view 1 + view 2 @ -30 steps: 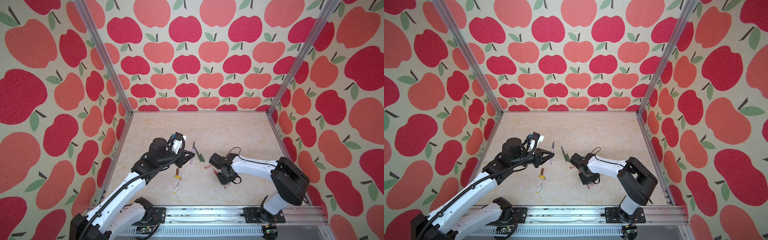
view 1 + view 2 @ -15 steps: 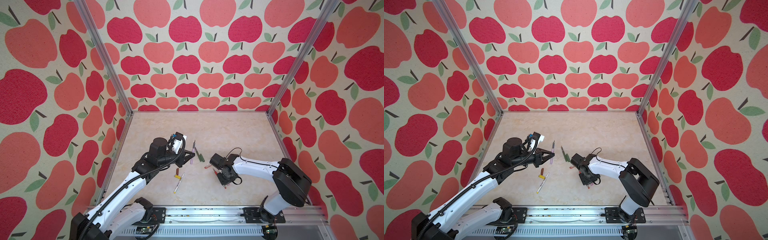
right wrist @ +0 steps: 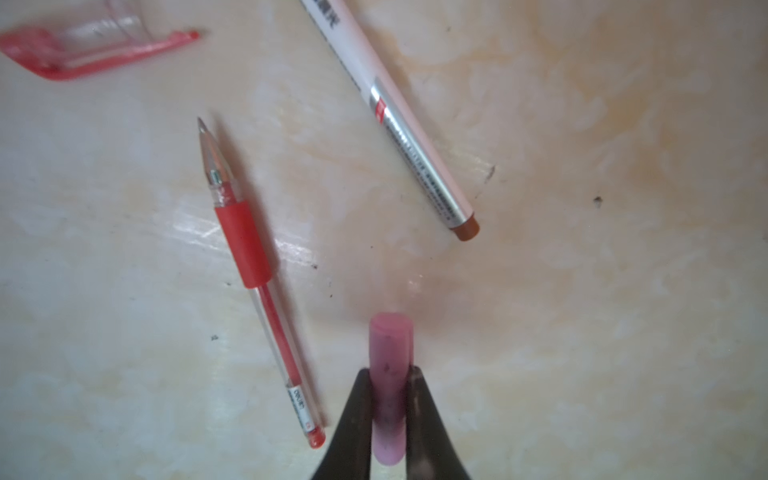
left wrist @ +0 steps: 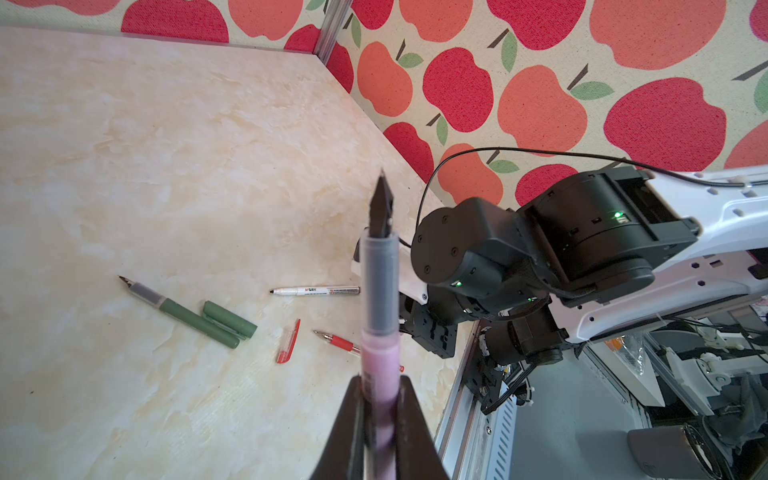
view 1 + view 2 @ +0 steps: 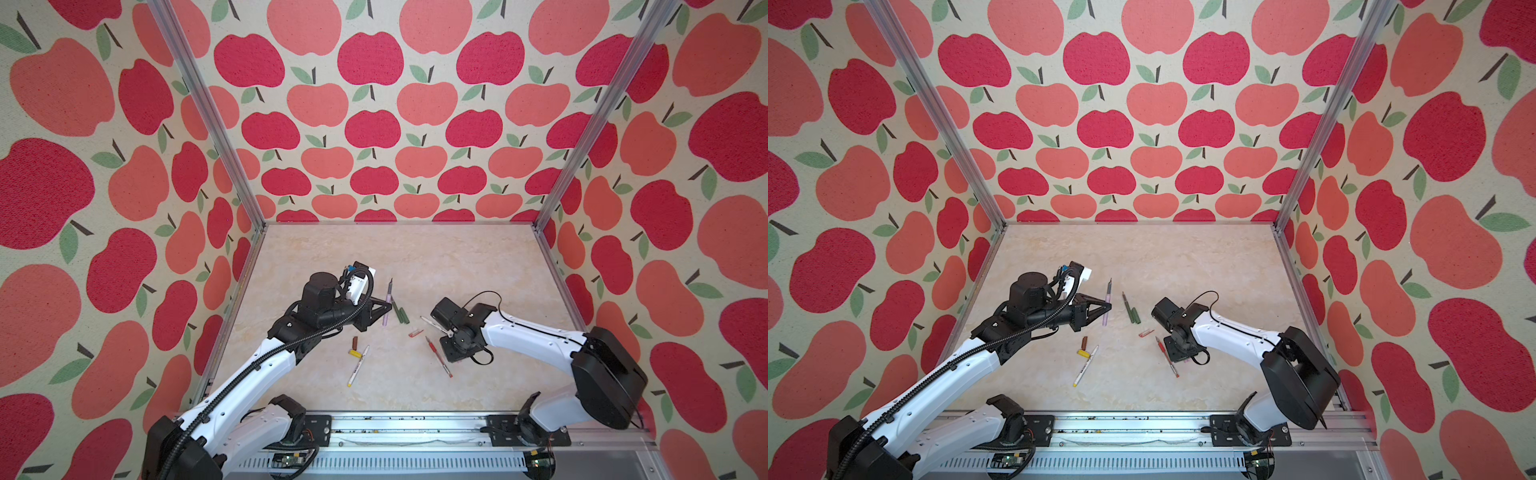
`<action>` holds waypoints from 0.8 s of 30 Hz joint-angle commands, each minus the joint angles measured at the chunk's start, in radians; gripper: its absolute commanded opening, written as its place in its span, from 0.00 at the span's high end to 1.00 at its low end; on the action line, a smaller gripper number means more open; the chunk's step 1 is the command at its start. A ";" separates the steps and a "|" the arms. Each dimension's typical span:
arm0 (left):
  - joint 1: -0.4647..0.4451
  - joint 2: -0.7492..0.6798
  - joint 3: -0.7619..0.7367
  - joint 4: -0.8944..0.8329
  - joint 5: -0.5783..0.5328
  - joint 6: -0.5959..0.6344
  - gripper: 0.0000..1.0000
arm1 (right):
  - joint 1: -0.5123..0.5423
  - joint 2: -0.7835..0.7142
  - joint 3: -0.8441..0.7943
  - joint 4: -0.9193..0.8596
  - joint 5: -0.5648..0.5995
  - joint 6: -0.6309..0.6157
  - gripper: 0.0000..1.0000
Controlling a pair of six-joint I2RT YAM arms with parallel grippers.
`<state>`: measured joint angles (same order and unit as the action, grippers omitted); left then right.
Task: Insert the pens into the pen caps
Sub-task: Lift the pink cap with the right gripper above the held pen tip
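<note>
The left gripper [image 4: 379, 386] stays closed on the lilac pen [image 4: 379, 316] and holds it above the table [image 5: 415, 257], the dark tip free. In the middle, the green pen [image 5: 397, 309] and the green cap [image 5: 404, 316] lie side by side, not yet joined. On the right, the right gripper [image 3: 390, 376] has just shut its jaws on the lilac cap [image 3: 390, 345], low at the table near the red pen [image 3: 249, 249]. Both lilac parts are now in hand, so I judge that lifting the cap toward the pen tip comes next.
</note>
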<state>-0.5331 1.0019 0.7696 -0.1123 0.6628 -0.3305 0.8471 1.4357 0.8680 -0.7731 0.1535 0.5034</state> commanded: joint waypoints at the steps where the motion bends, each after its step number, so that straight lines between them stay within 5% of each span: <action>1: -0.012 0.020 0.030 0.056 0.024 -0.020 1.00 | -0.060 -0.116 0.025 0.020 -0.072 -0.016 0.87; 12: -0.120 0.195 0.055 0.208 0.054 -0.073 1.00 | -0.338 -0.411 0.071 0.369 -0.373 0.110 0.91; 24: -0.220 0.294 0.048 0.359 0.032 -0.183 1.00 | -0.345 -0.337 0.039 0.844 -0.493 0.332 0.91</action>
<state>-0.7483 1.2884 0.7933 0.1734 0.6888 -0.4759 0.4988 1.0725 0.9195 -0.0780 -0.2760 0.7593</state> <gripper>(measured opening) 0.128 0.145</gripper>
